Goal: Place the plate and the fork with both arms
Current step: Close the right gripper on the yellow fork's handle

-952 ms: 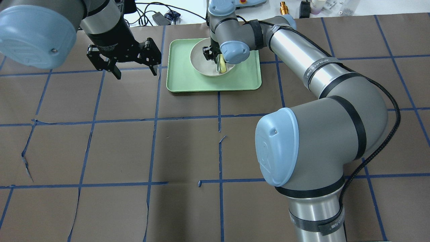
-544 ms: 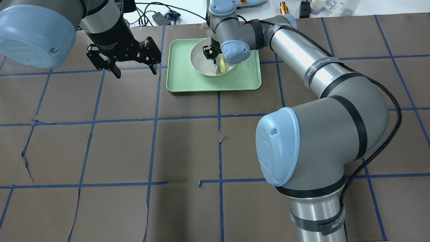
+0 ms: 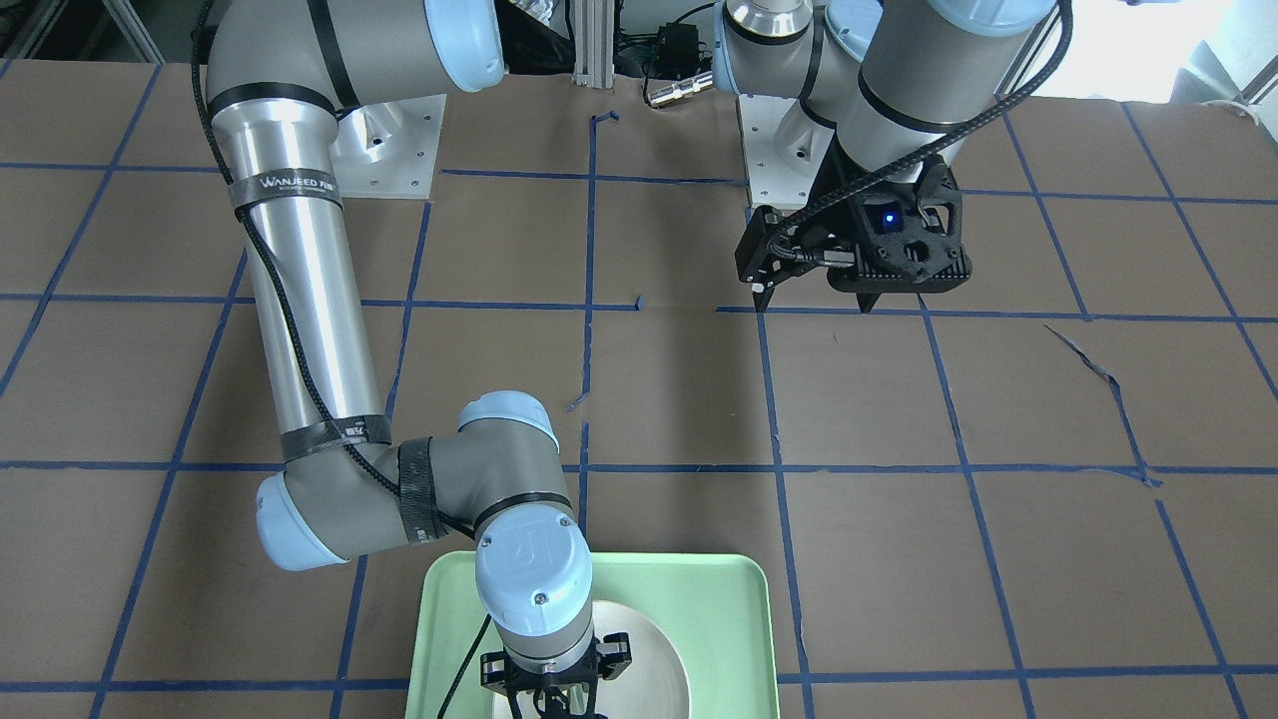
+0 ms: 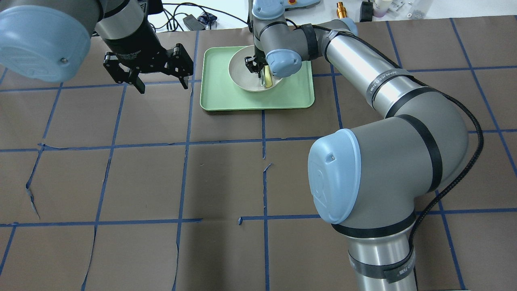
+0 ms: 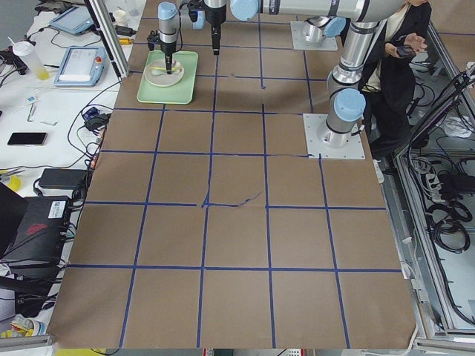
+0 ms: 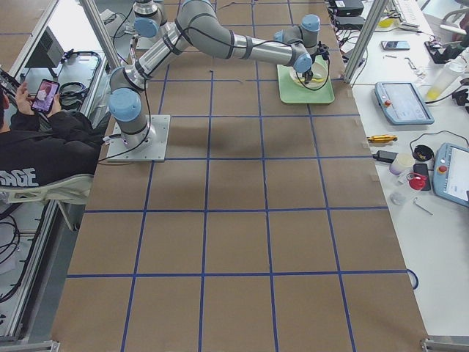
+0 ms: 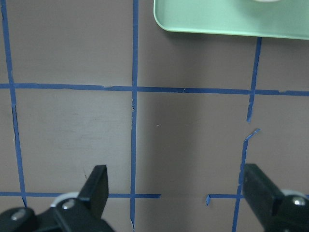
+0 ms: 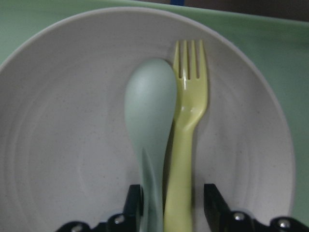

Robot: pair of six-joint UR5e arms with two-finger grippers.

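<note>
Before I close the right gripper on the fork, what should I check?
1. The right gripper is open: ok.
2. The fork handle lies between its fingers: ok.
3. Only the fork lies between them: not ok, the spoon handle is there too, beside the fork.
4. Fingers low enough to grip: cannot tell.
5. The plate sits in the tray: ok.
6. The left gripper is open and off the tray: ok, over the table.
</note>
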